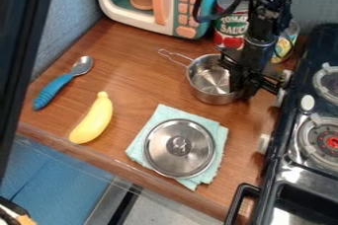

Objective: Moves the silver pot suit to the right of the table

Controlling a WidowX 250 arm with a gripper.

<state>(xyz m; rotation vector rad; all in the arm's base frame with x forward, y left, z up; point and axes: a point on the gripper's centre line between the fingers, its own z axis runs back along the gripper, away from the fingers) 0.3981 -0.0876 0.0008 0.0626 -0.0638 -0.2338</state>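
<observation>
Silver pot (pixel 209 80), right side partly behind the tool (pixel 240 87), cannot tell if apart or clamped

silver pot (pixel 210 80) partly behind pincer (pixel 245 90), microwave (pixel 169 24), stove (pixel 290 168) cut off

From here I'd say the camera looks steeply down at a slant from above the near side of the wooden counter (pixel 135 73), facing its far end, where the toy microwave (pixel 148 26) is cut by the top edge. It sits close enough to crop the stove (pixel 290 169) on the right, and the counter's near edge runs aslant below.
</observation>
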